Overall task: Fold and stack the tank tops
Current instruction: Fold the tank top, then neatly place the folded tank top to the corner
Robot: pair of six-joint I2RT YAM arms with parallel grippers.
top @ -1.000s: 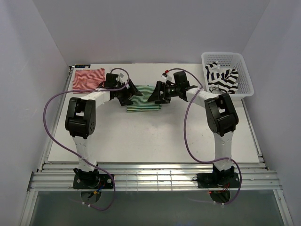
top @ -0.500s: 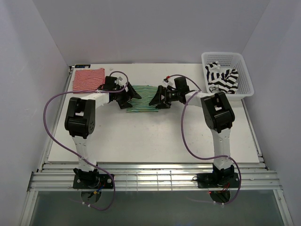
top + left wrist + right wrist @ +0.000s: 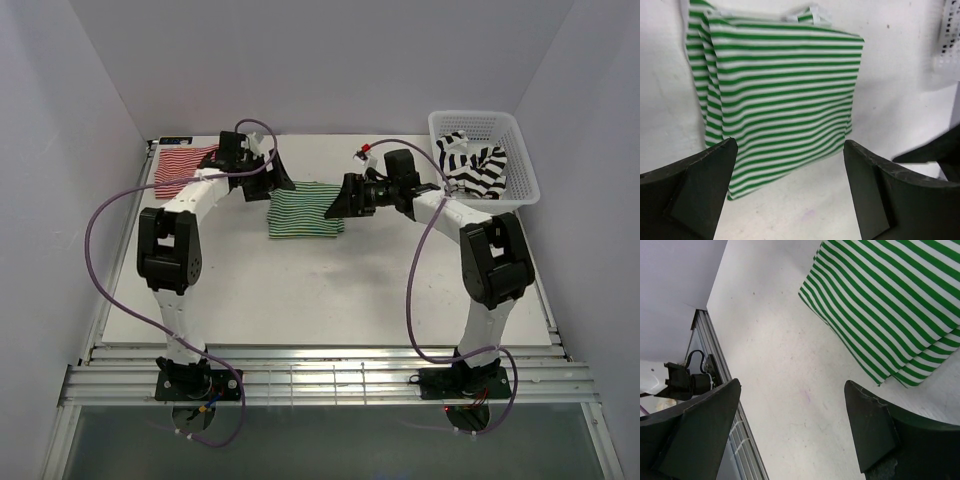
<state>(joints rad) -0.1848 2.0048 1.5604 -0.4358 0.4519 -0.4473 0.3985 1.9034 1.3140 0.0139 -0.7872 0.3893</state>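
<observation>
The green-and-white tank top (image 3: 305,210) lies folded flat mid-table; it also shows in the left wrist view (image 3: 780,90) and the right wrist view (image 3: 890,305). The red-and-white tank top (image 3: 182,166) lies folded at the back left. The black-and-white tank top (image 3: 474,166) lies crumpled in the basket. My left gripper (image 3: 280,179) (image 3: 790,150) is open and empty, just back-left of the green top. My right gripper (image 3: 336,205) (image 3: 790,387) is open and empty at the green top's right edge, above the table.
The white lattice basket (image 3: 486,117) stands at the back right corner. The left arm's purple cable (image 3: 110,205) loops over the table's left side and the right arm's cable (image 3: 410,290) over the right. The metal rail (image 3: 715,375) marks the table's near edge.
Both grippers have drawn back off the green-and-white top, the left one to the back left and the right one to the right. The top now lies folded and free.
</observation>
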